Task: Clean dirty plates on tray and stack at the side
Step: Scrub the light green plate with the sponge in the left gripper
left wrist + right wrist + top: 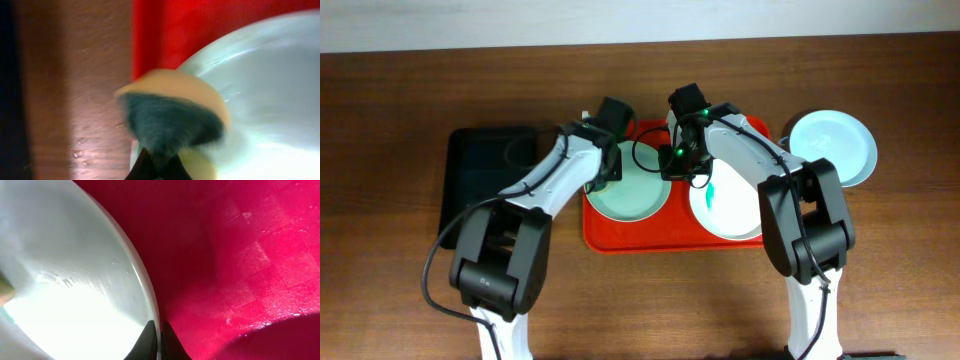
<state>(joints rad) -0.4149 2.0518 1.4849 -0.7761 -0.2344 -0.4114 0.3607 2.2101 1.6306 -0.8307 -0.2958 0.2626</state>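
**Overhead:** the left gripper [610,168] and right gripper [673,162] flank the mint plate [632,198] on the red tray [620,238]. A teal-smeared plate [735,215] lies just right of the right gripper. A third plate [832,145] sits beyond it on the table [400,300].

**Left wrist:** the fingers [150,170] pinch a blurred sponge [172,115] just ahead of them, which rests on the mint plate's rim.

**Right wrist:** the fingertips [175,347] are clamped on that plate's rim, with the tray floor to their right.
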